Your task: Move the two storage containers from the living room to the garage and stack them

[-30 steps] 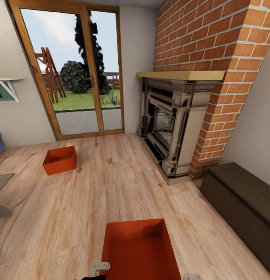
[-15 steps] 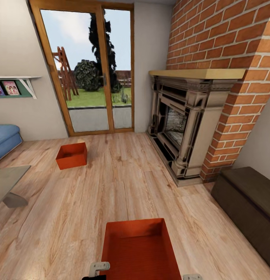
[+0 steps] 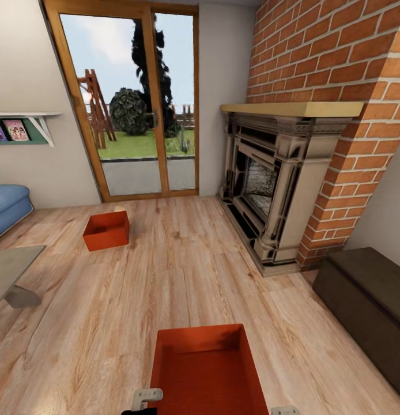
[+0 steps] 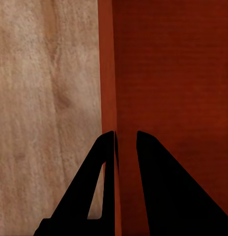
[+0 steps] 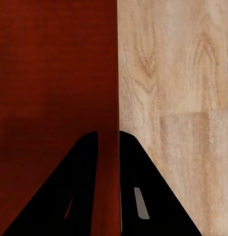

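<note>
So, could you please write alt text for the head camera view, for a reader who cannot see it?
An orange-red storage container sits close at the picture's bottom edge, and a second one rests farther off on the wood plank floor near glass doors. A brick fireplace stands at right.

Left gripper (image 4: 125, 135) fingers (image 4: 155, 187) straddling a thin wall, right gripper (image 5: 108, 133) likewise, both closed on it

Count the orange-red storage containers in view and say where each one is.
2. One storage container sits on the wood floor near the glass doors; the other is gripped by the left hand and right hand.
</note>
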